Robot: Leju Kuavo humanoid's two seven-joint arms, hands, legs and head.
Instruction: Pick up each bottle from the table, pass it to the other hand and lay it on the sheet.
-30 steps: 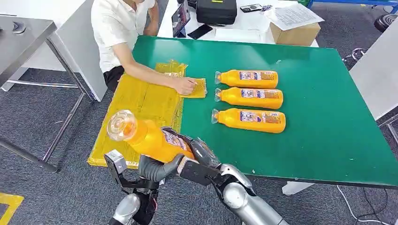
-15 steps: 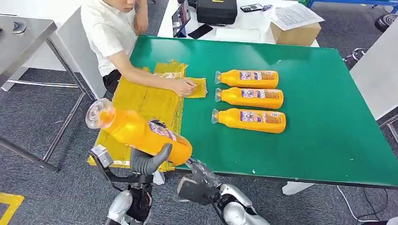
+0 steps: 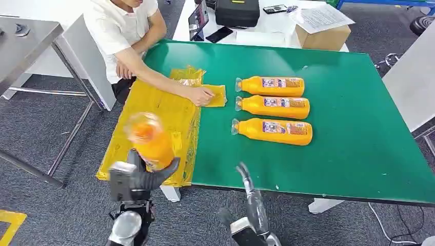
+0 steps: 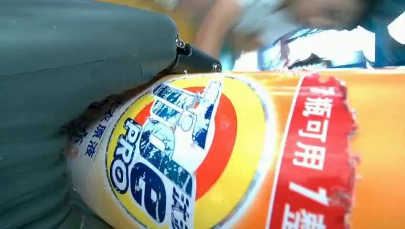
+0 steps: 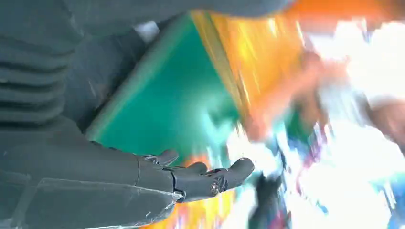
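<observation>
While in left hand (image 3: 134, 180): prob. bottle (image 3: 149, 140)

One orange bottle (image 3: 149, 141) stands tilted above the yellow sheet (image 3: 164, 110); three bottles (image 3: 272, 108) lie on the table.

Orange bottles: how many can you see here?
4. Three bottles lie in a column on the green table: far, middle, near. The left hand holds the fourth.

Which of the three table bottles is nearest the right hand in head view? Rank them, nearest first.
From the right hand, at the table's near edge:
1. Near bottle, front of the row, just beyond the hand.
2. Middle bottle, one row back.
3. Far bottle, toward the table's far side.
</observation>
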